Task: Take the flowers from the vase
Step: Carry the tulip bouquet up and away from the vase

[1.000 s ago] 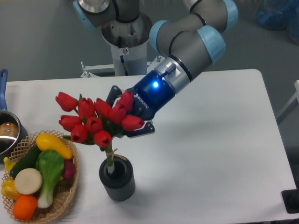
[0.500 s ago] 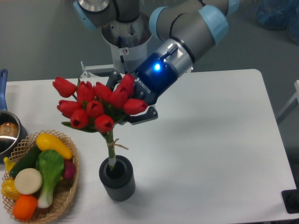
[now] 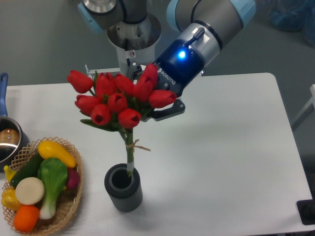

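The flowers [image 3: 118, 101], a bunch of red tulips with green leaves and stems tied by tan string, are held up by my gripper [image 3: 150, 105], which is shut on the bunch just behind the blooms. The stems hang down and their lower ends reach the mouth of the vase [image 3: 123, 188]. The vase is a small dark grey ribbed cylinder standing upright on the white table [image 3: 221, 147], below and slightly left of the gripper. The gripper's fingers are mostly hidden behind the blooms.
A woven wicker basket [image 3: 74, 201] with colourful toy vegetables sits at the front left, close to the vase. A metal pot with a blue handle [image 3: 6, 137] is at the left edge. The arm's base stands behind the table.
My gripper has risen and moved right with the flowers. The stems have slid up out of the vase, so only their ends are at its mouth. The vase has not moved.
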Controlling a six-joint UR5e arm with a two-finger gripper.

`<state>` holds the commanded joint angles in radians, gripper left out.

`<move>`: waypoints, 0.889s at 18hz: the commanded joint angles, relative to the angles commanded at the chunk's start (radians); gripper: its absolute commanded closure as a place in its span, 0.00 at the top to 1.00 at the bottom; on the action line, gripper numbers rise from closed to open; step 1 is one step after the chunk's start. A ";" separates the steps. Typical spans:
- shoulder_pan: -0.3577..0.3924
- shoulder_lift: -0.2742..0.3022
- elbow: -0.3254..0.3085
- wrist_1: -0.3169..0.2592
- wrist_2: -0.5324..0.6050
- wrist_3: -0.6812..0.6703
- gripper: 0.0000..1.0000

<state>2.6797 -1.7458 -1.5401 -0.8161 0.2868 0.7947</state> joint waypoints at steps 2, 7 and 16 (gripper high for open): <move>0.040 0.009 0.000 0.000 0.000 -0.023 0.31; 0.124 0.012 -0.014 -0.002 0.008 -0.025 0.31; 0.169 0.009 -0.008 0.000 0.008 -0.012 0.31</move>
<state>2.8486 -1.7365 -1.5478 -0.8161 0.2945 0.7823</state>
